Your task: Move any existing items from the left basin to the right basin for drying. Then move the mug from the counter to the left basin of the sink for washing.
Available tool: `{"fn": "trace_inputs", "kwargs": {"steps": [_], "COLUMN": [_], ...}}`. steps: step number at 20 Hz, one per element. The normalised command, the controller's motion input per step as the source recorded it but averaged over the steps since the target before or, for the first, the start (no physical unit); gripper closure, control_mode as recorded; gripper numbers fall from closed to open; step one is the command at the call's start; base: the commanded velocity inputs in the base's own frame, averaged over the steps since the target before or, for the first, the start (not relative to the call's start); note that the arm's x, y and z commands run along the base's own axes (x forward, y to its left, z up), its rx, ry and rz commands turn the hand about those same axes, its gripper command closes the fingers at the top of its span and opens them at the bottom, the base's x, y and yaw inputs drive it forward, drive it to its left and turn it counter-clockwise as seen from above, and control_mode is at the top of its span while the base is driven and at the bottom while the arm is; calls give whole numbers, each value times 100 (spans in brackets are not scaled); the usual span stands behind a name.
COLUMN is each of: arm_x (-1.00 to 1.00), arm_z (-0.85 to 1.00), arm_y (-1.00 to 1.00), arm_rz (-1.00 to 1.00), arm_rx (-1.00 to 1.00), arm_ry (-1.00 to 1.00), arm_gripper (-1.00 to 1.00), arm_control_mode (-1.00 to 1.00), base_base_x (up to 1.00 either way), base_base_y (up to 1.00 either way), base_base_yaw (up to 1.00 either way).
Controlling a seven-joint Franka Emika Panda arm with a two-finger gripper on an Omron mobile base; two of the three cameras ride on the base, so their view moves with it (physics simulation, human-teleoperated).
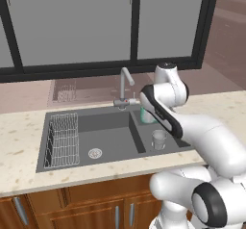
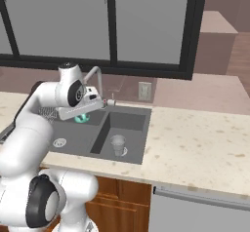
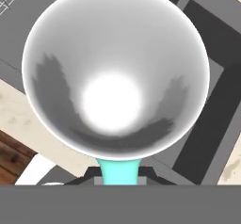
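Observation:
My gripper [image 3: 120, 175] is shut on the handle of the teal mug [image 3: 115, 72], whose pale inside faces the hand camera. The mug [image 1: 146, 116] [image 2: 81, 118] hangs above the back of the dark grey sink, near the divider between the basins; which basin lies under it I cannot tell. The grey glass [image 1: 158, 139] [image 2: 117, 145] stands upright in the narrower right basin [image 1: 168, 144] [image 2: 128, 124]. The wider left basin [image 1: 108, 136] [image 2: 73, 133] holds a wire rack [image 1: 62, 140] and a round drain [image 1: 95, 152].
The chrome gooseneck faucet [image 1: 126, 86] [image 2: 97, 80] rises just behind the mug. Beige counter [image 1: 19, 146] [image 2: 195, 138] runs on both sides of the sink, above brown cabinets [image 1: 91, 209]. A dark-framed window [image 1: 134, 26] backs the scene.

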Motion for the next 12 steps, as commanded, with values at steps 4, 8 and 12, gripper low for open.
{"fn": "trace_inputs", "kwargs": {"steps": [4, 8, 12], "arm_x": [0, 0, -1], "arm_z": [0, -4, -10], "arm_y": [64, 63, 48], "arm_rz": [5, 5, 8], "arm_rx": [0, 0, 0], "arm_ry": [0, 0, 2], "arm_gripper": [100, 100, 100], "arm_control_mode": [-100, -100, -100], "base_base_x": [0, 0, 0], "base_base_y": [0, 0, 0], "base_base_yaw": [0, 0, 0]}}
